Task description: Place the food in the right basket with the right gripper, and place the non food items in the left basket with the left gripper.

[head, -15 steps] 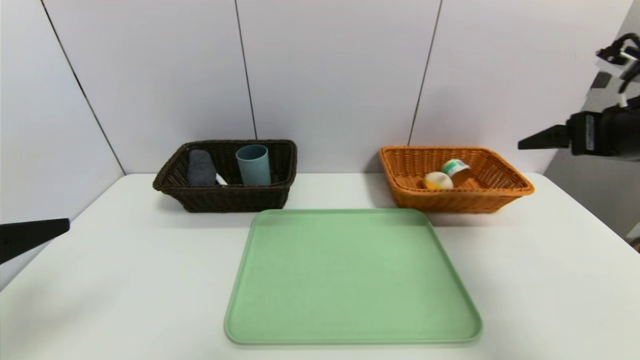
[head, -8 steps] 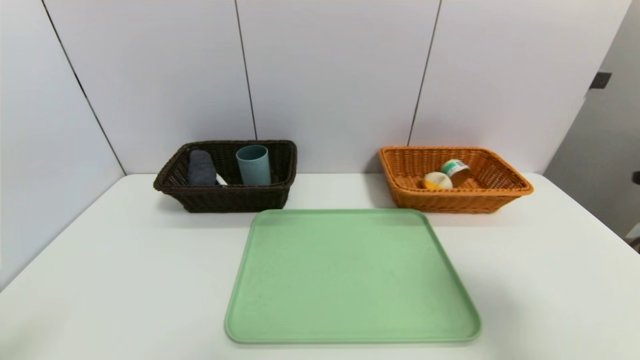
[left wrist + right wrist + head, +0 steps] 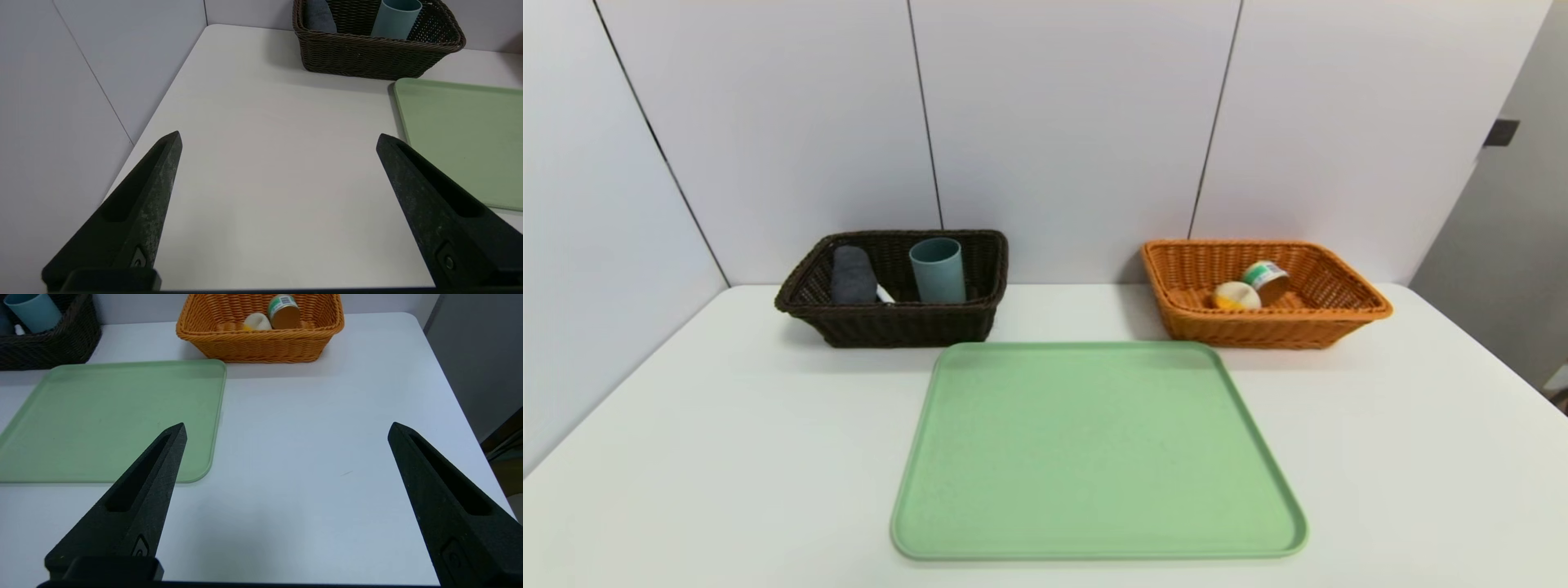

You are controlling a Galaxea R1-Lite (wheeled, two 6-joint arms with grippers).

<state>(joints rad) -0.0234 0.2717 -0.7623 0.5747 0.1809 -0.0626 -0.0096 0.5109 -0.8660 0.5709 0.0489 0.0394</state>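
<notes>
The green tray (image 3: 1098, 449) lies bare on the white table (image 3: 727, 457), with nothing left on it to sort. The non-food things sit in the dark brown basket (image 3: 894, 314) at the far left: a teal cup (image 3: 937, 269) standing upright beside a dark grey rolled cloth (image 3: 852, 275). The food lies in the orange basket (image 3: 1262, 322) at the far right: a small can (image 3: 1266, 280) tipped on its side, touching a pale yellow-and-white food piece (image 3: 1236, 296). Judged from this, the sorting looks done, and no object lies anywhere near either set of fingers. The left gripper (image 3: 278, 141) hangs over the near left part of the table, fingers spread wide and holding nothing, the brown basket well ahead of it. The right gripper (image 3: 286, 430) hangs likewise over the near right part, jaws wide and empty, the orange basket well ahead. A second ago both arms showed at the edges of the head view; now neither does, so both have drawn back toward the robot.
</notes>
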